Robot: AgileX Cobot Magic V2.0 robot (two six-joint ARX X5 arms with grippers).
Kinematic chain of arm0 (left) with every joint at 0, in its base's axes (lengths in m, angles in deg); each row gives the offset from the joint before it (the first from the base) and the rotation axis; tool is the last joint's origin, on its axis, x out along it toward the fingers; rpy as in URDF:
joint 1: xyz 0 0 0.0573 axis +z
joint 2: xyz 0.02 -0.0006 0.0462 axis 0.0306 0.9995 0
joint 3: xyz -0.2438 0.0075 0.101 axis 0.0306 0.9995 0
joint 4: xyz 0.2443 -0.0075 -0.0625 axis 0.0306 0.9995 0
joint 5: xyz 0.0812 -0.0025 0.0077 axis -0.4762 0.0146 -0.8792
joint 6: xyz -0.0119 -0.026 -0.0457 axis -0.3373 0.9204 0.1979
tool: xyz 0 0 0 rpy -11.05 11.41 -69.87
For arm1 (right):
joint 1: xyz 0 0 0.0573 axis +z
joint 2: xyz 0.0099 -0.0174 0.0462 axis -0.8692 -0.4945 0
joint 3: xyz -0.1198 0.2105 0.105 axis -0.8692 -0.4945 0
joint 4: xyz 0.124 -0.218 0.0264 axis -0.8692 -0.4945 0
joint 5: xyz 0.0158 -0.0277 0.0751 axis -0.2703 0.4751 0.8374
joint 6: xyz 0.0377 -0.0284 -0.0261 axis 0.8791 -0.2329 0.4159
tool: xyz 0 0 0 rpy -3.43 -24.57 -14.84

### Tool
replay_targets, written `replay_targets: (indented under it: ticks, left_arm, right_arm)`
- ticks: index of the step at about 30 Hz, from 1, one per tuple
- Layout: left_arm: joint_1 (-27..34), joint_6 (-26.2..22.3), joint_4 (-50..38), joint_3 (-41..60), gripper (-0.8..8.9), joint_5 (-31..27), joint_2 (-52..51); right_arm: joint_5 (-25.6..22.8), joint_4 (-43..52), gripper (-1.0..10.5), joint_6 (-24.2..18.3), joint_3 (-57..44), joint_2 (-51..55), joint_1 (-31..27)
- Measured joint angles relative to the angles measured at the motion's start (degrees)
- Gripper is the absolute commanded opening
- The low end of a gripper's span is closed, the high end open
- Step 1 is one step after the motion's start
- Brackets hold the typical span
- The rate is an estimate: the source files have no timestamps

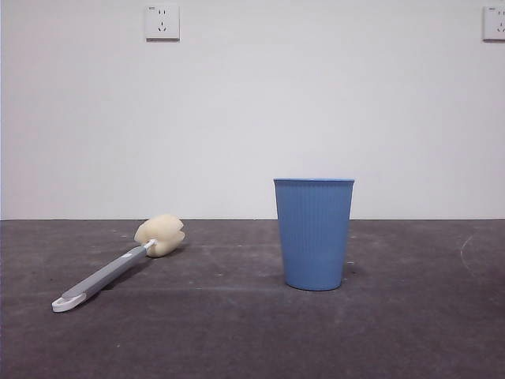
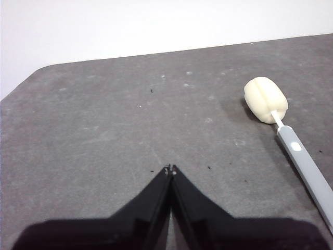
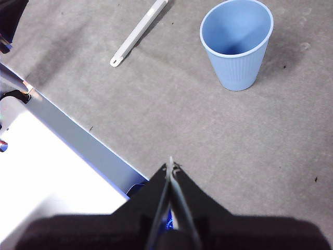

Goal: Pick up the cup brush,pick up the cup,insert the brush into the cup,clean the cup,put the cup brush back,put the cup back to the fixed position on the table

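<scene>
- Across the lower part of the front view, the table [image 1: 410, 332] is seen as a dark grey matte surface with faint scuffs and a pale curved mark near its right side; a rounded corner of it is shown in the left wrist view.
- Behind the table, a plain white wall [image 1: 252, 110] is seen, on which two white sockets are mounted: one socket [image 1: 162, 22] is shown whole, while the second socket [image 1: 494, 23] is cut off by the picture's right edge. Small marks are printed at their top corners, but they cannot be read.
- Right of centre in the front view, the cup [image 1: 313, 234] is stood upright on the table, blue and finely ribbed; no brand or label is visible on it. Its open mouth is shown bare in the right wrist view.
- Left of the cup and well apart from it, the cup brush [image 1: 118, 264] is laid flat on the table, its cream sponge head pointed away and its white looped end nearer the camera. Its handle is cut off in both wrist views.
- The left gripper [image 2: 170, 168] is held above bare table well short of the sponge head, jaws pressed together on nothing.
- The right gripper [image 3: 171, 165] is held short of the cup, jaws likewise closed and unladen.
</scene>
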Motion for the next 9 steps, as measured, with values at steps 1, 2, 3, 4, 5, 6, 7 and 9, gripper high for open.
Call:
replay_targets:
  ticks: [1,2,3,4,5,6,7,9]
  left_arm:
    - [0.0,0.0,0.0,0.0,-0.04,0.02,0.0]
    - [0.0,0.0,0.0,0.0,-0.04,0.02,0.0]
    - [0.0,0.0,0.0,0.0,-0.04,0.02,0.0]
    - [0.0,0.0,0.0,0.0,-0.04,0.02,0.0]
    - [0.0,0.0,0.0,0.0,-0.04,0.02,0.0]
    - [0.0,0.0,0.0,0.0,-0.04,0.02,0.0]
    - [0.0,0.0,0.0,0.0,-0.04,0.02,0.0]
    - [0.0,0.02,0.0,0.0,-0.04,0.02,0.0]
  right_arm:
    - [0.02,0.02,0.0,-0.02,0.0,0.0,0.0]
    - [0.02,0.0,0.0,0.0,0.0,0.0,0.0]
    - [0.02,0.02,0.0,0.0,0.0,0.0,0.0]
    - [0.0,0.0,0.0,0.0,0.0,0.0,0.0]
    - [0.0,0.02,0.0,0.0,0.0,0.0,0.0]
    - [0.0,0.0,0.0,0.0,0.0,0.0,0.0]
    - [0.0,0.0,0.0,0.0,0.0,0.0,0.0]
    - [0.02,0.0,0.0,0.0,0.0,0.04,0.02]
